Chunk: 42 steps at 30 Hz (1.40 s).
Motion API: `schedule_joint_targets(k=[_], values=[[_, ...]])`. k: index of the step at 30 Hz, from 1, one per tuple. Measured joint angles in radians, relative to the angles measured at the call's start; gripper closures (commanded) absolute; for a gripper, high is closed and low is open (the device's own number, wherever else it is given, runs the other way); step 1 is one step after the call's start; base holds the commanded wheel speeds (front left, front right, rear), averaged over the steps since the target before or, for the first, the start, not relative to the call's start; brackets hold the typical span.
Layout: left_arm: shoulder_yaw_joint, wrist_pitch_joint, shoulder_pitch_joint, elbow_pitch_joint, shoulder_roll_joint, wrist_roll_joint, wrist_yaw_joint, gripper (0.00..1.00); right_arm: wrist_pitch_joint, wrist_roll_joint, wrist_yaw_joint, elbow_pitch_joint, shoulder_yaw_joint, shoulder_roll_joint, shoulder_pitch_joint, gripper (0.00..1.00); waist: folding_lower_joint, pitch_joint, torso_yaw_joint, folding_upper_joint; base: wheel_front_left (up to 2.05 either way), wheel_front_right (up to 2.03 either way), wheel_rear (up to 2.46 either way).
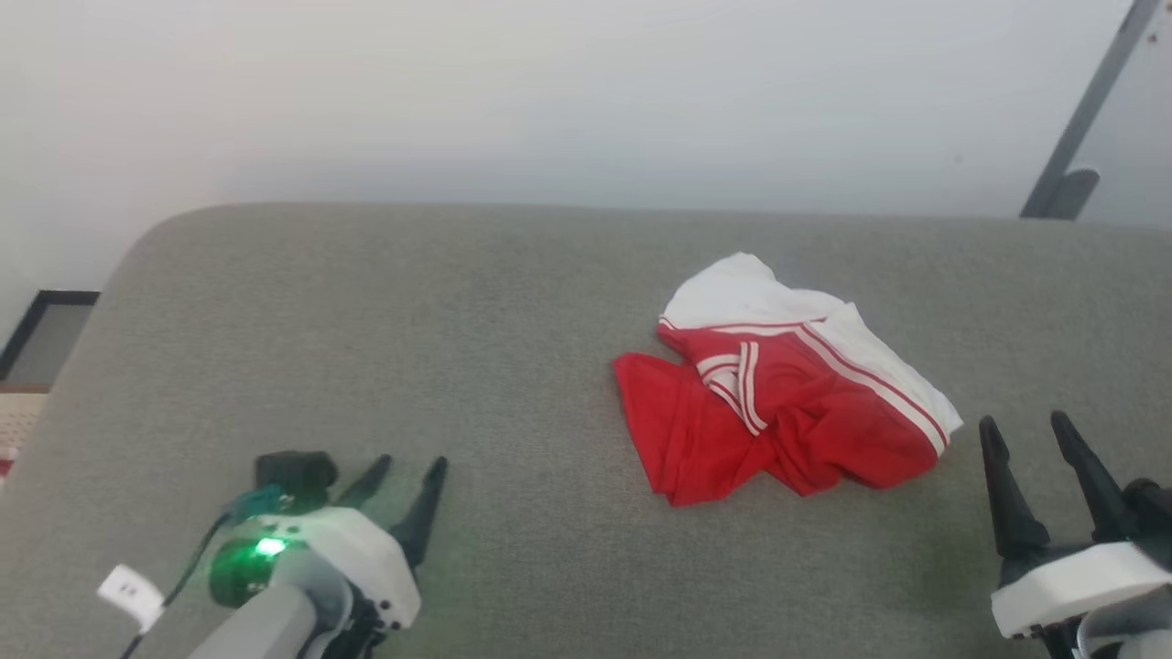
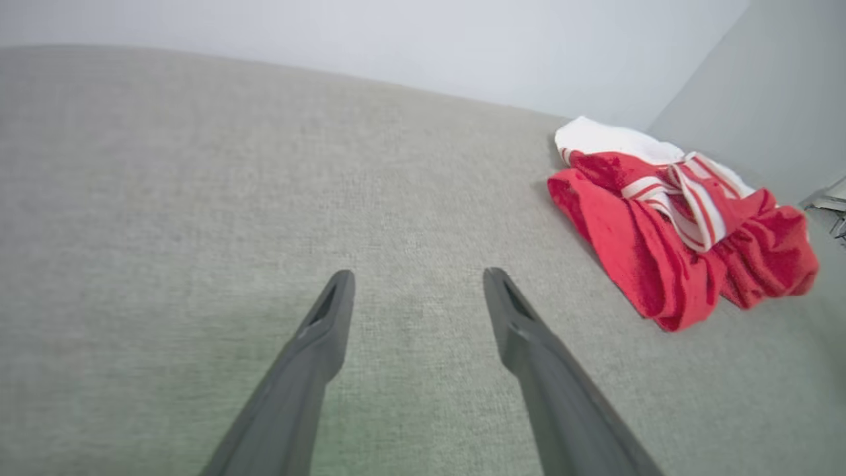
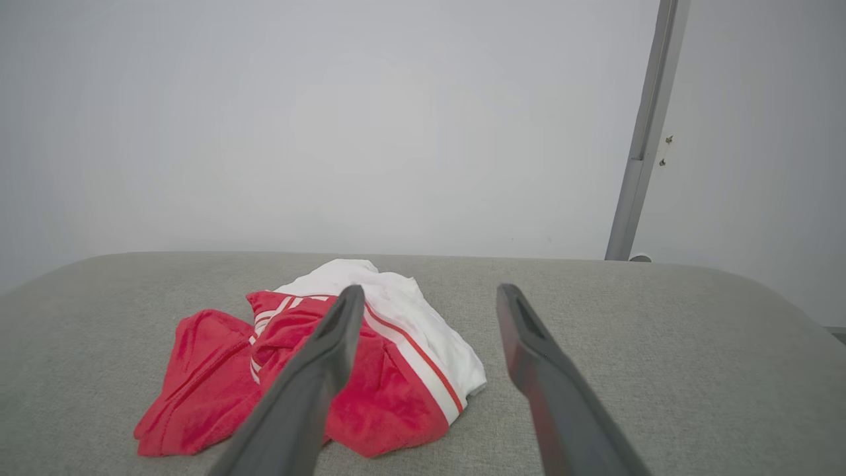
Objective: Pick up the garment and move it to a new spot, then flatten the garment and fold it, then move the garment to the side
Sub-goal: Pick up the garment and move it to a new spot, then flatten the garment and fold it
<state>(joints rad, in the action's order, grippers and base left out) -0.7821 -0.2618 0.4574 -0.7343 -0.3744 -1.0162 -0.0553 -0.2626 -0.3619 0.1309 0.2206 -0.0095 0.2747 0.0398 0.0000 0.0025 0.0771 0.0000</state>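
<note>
Red cloth with white panels, the shirt [image 1: 787,403] lies crumpled in a loose heap on the grey couch cushion [image 1: 412,302], right of the middle and toward the far edge by the pale wall [image 1: 549,91]. It is bunched on itself. Red folds spill toward the front and left, and a white part lies across the back and right. Red-and-white striped trim runs along the white edge and twists through the centre. That twisted band may be a collar or a sleeve hem; bunched as it is, I cannot tell. The fabric looks thin and limp, with soft creases, so it should drape and slide rather than hold a shape. The cushion is a coarse grey weave with rounded corners, flat and broad enough for spreading a shirt.

The left gripper [image 1: 412,464] sits low at the near left, well apart from the shirt. Its two dark tapered fingers are spread wide with nothing between them. The right gripper [image 1: 1024,428] sits at the near right, close to the shirt's white corner but not touching it, its fingers likewise spread and empty. Both point roughly toward the far edge, which reads as a ready stance before the first pick-up; no part of the task looks done. The right gripper seems better placed to reach first. A slanted grey post [image 1: 1090,101] stands against the wall at the far right.
</note>
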Motion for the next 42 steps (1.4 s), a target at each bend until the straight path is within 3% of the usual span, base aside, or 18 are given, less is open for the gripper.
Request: schedule_joint_targets(k=[7, 14, 18, 24, 37, 42], values=[[0.293, 0.0, -0.22, 0.25, -0.024, 0.315, 0.096, 0.0, 0.0, -0.025, 0.0, -0.013, -0.013, 0.001, -0.017, 0.0, 0.0001, -0.029, 0.007, 0.0, 0.0, 0.0, 0.0], [0.506, 0.0, -0.377, 0.458, 0.033, 0.531, 0.105, 0.0, 0.0, -0.04, 0.0, -0.035, 0.001, -0.001, -0.014, 0.0, 0.0, -0.044, -0.023, 0.0, 0.0, 0.0, 0.0], [0.602, 0.0, -0.441, 0.565, 0.075, 0.613, 0.087, 0.0, 0.0, -0.052, 0.0, -0.06, 0.009, 0.0, -0.014, 0.0, 0.0, -0.05, -0.035, 0.0, 0.0, 0.0, 0.0], [0.657, 0.0, -0.52, 0.573, 0.133, 0.706, 0.048, 0.0, 0.0, -0.059, 0.0, -0.059, 0.019, 0.002, -0.02, 0.0, 0.0, -0.045, -0.044, 0.0, 0.0, 0.0, 0.0], [0.741, 0.0, -0.516, 0.555, 0.226, 0.783, -0.023, 0.0, 0.0, -0.067, 0.0, -0.043, 0.033, 0.017, -0.018, 0.0, 0.0, -0.038, -0.024, 0.0, 0.0, 0.0, 0.0], [0.755, 0.0, -0.513, 0.546, 0.249, 0.792, -0.035, 0.0, 0.064, -0.09, 0.0, -0.012, 0.067, 0.051, 0.011, 0.0, 0.0, -0.034, -0.016, 0.0, 0.0, 0.0, 0.0]])
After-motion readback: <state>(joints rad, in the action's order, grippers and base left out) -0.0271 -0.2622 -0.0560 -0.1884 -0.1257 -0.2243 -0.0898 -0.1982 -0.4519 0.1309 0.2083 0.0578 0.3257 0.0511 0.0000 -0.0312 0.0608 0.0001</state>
